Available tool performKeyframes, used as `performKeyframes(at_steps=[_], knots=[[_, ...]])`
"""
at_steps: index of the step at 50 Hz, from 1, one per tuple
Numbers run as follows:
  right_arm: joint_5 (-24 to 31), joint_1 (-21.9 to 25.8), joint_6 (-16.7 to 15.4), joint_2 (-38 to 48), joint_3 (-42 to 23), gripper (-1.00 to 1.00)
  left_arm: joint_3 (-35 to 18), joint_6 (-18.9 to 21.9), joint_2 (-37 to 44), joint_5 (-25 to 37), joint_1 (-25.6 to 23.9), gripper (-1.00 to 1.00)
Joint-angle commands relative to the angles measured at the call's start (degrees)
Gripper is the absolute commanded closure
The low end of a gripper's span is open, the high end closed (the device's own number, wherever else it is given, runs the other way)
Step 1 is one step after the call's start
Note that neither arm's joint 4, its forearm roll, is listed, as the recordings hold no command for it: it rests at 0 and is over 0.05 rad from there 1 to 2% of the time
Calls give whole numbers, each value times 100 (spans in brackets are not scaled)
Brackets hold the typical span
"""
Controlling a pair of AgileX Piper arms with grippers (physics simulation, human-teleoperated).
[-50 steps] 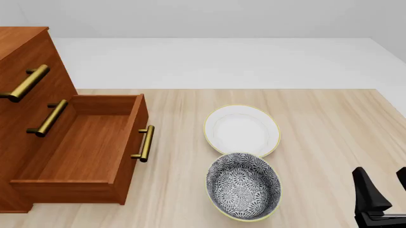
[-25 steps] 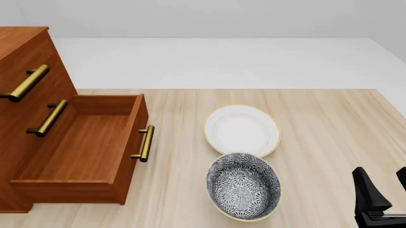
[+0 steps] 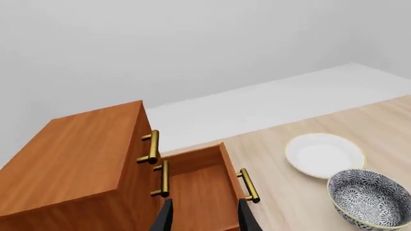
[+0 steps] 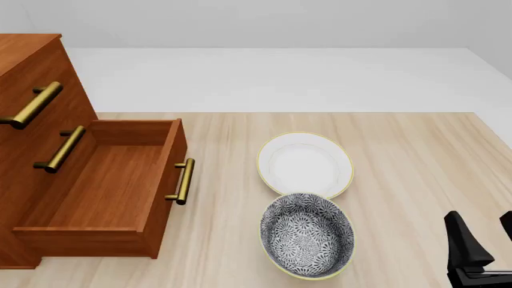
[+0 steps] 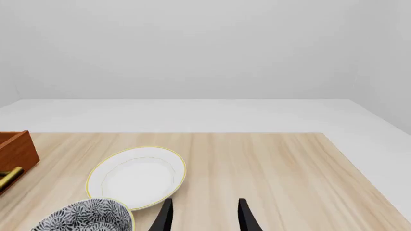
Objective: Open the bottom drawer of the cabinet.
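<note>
bottom drawer out, arms clear: what could still upset it

bottom drawer point(image 4: 104, 192), the lowest reddish-brown wooden box of the tall reddish-brown three-drawer cabinet point(image 4: 32, 66), stands pulled well out over the pale wooden table point(image 4: 400, 156), its bare floor showing and its brass bar handle point(image 4: 182, 181) facing the dishes. by my reading the task is done or nearly so.

the likeliest upset from here, i judge, is a careless move of the left gripper point(image 3: 204, 216). the left wrist view looks down past its two dark fingers, parted with nothing between them, onto the open box from above and a little behind. a drop or forward sweep could strike the front panel or handle and push the drawer back in. it is not touching the drawer, as far as that view shows.

the second risk lies with the dishes. the white round plate with a yellow rim point(image 4: 305, 164) and the blue-and-white patterned bowl point(image 4: 307, 234) sit near the drawer front, apart from it. pulling further could bring the handle close to them.

the right gripper point(image 4: 482, 243) sits at the near right corner of the front view, well apart from the drawer and beyond the bowl. its fingers are spread and hold nothing. a sweep leftward would meet the bowl first.
</note>
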Motion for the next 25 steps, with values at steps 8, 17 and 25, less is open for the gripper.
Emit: performKeyframes(at_steps=[8,17,25], knots=[[0,0,0,-1,0,-100,-92,-33,0,-150,532,-100],[0,1,0,1,0,-100,351,-51,0,-540,473,-100],[0,2,0,1,0,-100,615,-47,0,-776,373,-100]])
